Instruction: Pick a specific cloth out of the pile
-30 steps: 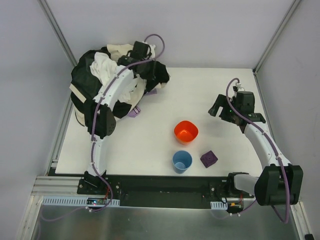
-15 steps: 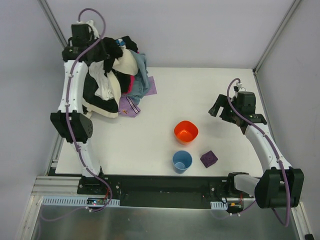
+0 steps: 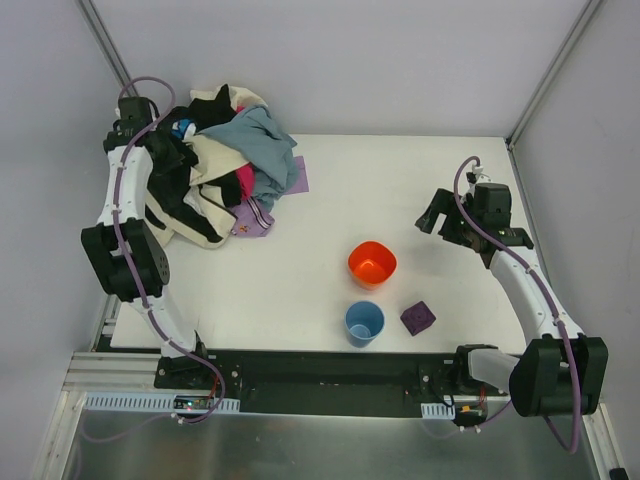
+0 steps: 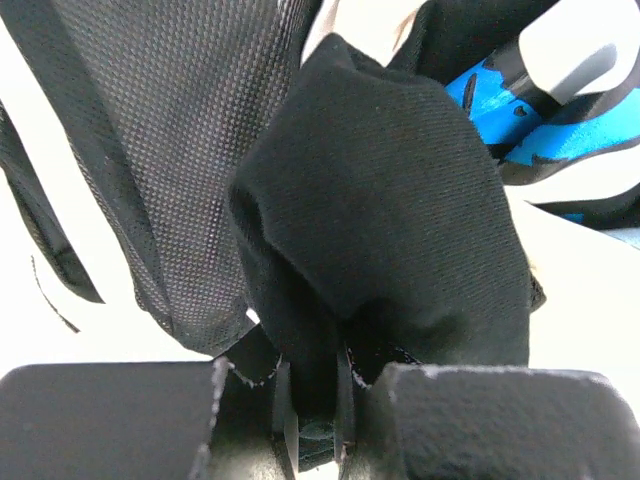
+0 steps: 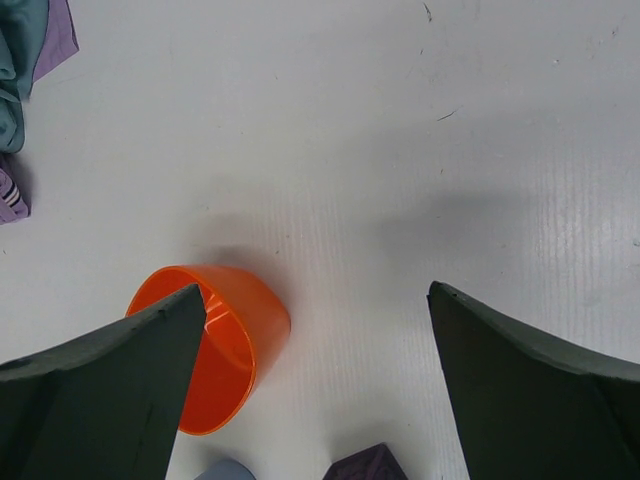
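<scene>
The pile (image 3: 225, 165) is a heap of black, cream, magenta and grey-blue garments at the table's back left. Only edges of the lavender cloth (image 3: 299, 176) show, poking out under the heap's right side; a corner of it (image 5: 60, 28) appears in the right wrist view. My left gripper (image 3: 158, 143) is at the heap's left end, shut on a fold of a black garment (image 4: 390, 200) pinched between its pads (image 4: 312, 372). My right gripper (image 3: 438, 216) hovers open over bare table at the right, its midpoint (image 5: 315, 290) beside the orange bowl (image 5: 215, 350).
An orange bowl (image 3: 372, 264), a blue cup (image 3: 364, 323) and a dark purple block (image 3: 418, 318) stand near the table's front middle. A striped purple piece (image 3: 250, 218) lies at the heap's front edge. Frame posts and walls close in the back corners.
My left arm swung from the heap's right side up and over to its far left with black fabric in its grip. The heap turned over, baring grey-blue and lavender cloth. The right arm stayed put.
</scene>
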You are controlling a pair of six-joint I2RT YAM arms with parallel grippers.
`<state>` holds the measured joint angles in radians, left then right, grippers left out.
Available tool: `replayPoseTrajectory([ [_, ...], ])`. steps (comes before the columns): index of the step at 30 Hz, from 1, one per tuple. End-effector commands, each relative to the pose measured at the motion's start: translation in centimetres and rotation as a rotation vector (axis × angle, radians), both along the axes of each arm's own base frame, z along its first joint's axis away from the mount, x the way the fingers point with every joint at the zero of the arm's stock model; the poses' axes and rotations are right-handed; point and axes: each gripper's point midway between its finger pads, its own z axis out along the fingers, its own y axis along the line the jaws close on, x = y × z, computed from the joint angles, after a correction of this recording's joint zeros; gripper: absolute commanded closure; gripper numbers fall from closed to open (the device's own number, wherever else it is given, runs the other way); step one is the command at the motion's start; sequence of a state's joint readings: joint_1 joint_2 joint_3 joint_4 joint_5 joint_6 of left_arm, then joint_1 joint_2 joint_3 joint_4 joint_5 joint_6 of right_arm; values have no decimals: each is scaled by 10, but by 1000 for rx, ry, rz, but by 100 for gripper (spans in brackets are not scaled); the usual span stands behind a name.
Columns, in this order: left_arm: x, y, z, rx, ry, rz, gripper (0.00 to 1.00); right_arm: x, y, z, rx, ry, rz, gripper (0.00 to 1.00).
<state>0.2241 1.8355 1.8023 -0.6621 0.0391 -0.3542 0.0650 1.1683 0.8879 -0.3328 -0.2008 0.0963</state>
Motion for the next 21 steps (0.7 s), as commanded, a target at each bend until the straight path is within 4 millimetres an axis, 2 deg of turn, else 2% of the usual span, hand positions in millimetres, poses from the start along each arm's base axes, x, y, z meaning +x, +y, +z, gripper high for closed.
replayPoseTrajectory([
  [1,-19,13,-53,7,151,55,100,3,3,9,19,-32,14,4],
  [5,-20,5,-88,-50,228,29,89,3,6,8,27,-26,20,4],
  [7,-18,-2,-95,-86,237,6,81,2,5,9,26,-26,18,4],
  [9,-16,-7,-93,-111,227,-14,69,1,5,9,19,-28,21,4],
  [10,-15,-9,-89,-117,215,-19,64,1,4,10,17,-30,21,4],
  [13,-16,-15,-71,-130,173,-36,39,0,4,10,14,-31,22,4],
  [16,-23,-20,-52,-130,133,-45,23,0,4,9,17,-29,23,4],
  [20,-35,-30,-22,-100,70,-60,13,0,5,8,22,-28,24,4],
  [21,-38,-33,-14,-94,51,-64,1,0,6,9,24,-29,25,4],
])
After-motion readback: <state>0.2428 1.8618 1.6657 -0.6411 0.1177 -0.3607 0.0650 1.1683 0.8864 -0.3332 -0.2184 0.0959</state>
